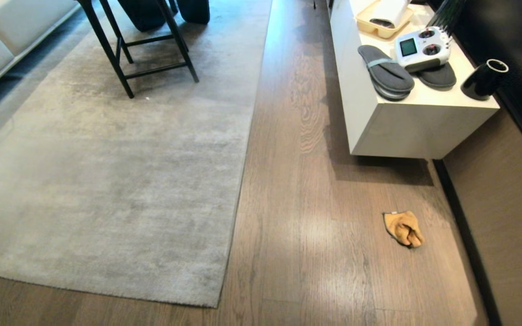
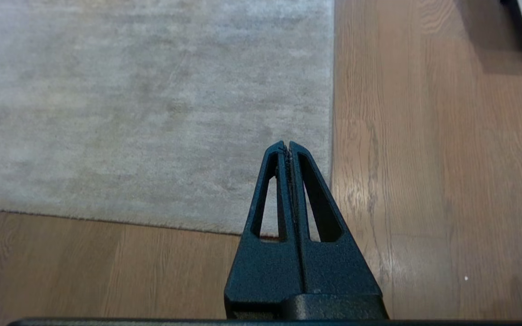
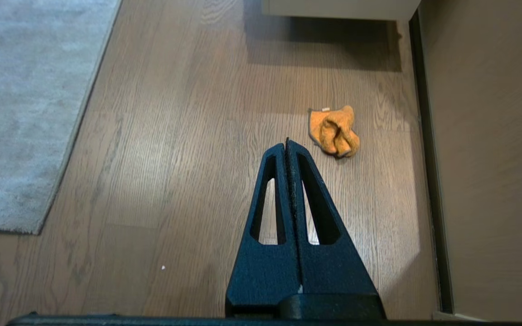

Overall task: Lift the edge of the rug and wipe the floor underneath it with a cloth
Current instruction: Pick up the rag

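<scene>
Nearest the head camera, at about seven o'clock, the rug edge [image 1: 231, 217] lies flat on the floor [image 1: 315, 253], its square corner down. At four o'clock, well apart from the rug, the cloth [image 1: 403, 228] sits crumpled on the planks near the dark skirting. Neither arm shows in the head view. Seen from its wrist, the left gripper [image 2: 287, 146] hangs above the rug corner, jaws closed on nothing; the right gripper [image 3: 287, 142] hangs near the cloth, jaws likewise closed and empty. At one o'clock a white counter [image 1: 424, 131] carries slippers [image 1: 385, 72], a remote controller [image 1: 422, 47] and a black cup [image 1: 484, 80].
</scene>
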Tool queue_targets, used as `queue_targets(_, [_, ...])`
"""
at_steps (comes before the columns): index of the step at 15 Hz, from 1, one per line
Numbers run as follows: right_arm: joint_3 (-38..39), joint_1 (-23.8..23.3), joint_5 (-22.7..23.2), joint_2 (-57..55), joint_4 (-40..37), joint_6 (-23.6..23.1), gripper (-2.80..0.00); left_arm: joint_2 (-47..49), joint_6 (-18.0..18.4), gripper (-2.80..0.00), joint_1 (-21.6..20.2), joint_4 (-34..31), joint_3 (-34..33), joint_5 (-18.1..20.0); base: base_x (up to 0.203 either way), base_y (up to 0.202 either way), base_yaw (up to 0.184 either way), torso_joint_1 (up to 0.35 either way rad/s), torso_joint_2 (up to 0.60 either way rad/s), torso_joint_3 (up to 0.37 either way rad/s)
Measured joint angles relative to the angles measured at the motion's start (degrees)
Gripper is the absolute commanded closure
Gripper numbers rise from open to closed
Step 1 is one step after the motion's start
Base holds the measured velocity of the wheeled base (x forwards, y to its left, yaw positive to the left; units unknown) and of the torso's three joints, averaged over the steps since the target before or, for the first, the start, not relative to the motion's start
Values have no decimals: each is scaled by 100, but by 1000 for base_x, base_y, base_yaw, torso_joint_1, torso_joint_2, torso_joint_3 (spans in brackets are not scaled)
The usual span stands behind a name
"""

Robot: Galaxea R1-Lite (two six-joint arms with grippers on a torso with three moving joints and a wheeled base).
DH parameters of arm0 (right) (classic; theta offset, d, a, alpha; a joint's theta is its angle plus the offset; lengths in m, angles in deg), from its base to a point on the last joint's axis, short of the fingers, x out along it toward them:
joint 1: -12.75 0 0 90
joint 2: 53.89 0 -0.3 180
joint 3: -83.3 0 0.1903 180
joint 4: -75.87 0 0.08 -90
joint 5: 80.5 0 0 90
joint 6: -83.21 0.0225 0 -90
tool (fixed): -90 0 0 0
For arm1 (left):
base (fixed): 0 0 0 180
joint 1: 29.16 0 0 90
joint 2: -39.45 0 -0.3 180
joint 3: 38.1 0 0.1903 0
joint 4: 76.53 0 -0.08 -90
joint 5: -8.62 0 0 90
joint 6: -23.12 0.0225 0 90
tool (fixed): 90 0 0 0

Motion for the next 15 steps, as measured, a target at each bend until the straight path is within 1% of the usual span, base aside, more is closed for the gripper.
queue_targets(15, [0, 0, 4, 0, 0, 4, 0, 0, -4, 0, 0, 2, 0, -2, 0, 0, 0, 3, 4, -198])
